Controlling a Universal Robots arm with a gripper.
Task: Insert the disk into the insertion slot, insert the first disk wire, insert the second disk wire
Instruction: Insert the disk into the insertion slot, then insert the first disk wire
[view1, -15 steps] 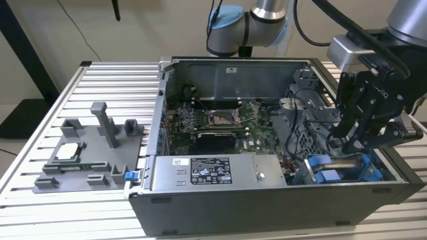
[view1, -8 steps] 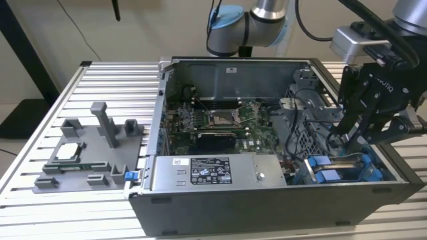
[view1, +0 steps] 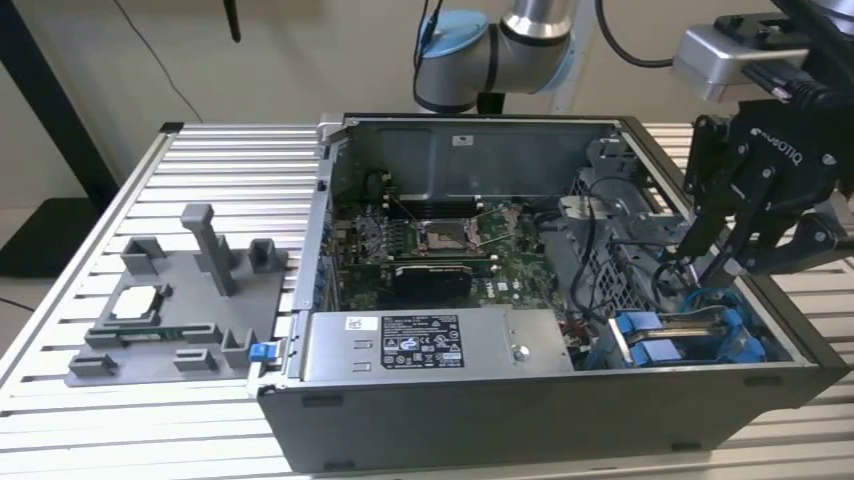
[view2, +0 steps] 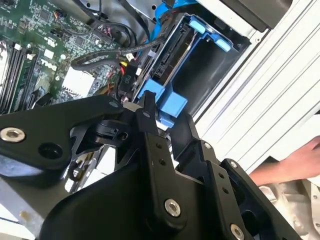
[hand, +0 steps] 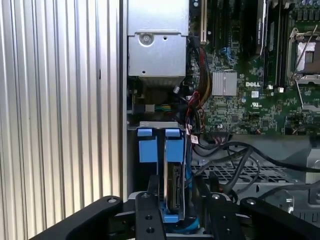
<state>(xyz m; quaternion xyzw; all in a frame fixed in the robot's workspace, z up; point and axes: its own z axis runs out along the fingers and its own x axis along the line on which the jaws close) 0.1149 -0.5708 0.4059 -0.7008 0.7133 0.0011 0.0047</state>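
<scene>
Fingers (view2: 148, 107) letting go of the disk (hand: 173, 190), and it's standing on edge right between them, long axis pointing straight ahead into the slot (hand: 146, 150) at the case's (view1: 534, 420) corner by the desk (hand: 60, 100).

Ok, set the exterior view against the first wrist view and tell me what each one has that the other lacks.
Exterior view: the grey fixture tray holding a square silver chip on the exterior view's left, and the arm's blue-capped joint. First wrist view: the disk edge-on in its blue carrier at the insertion slot. Both: the gripper, the motherboard, the silver power supply.
</scene>
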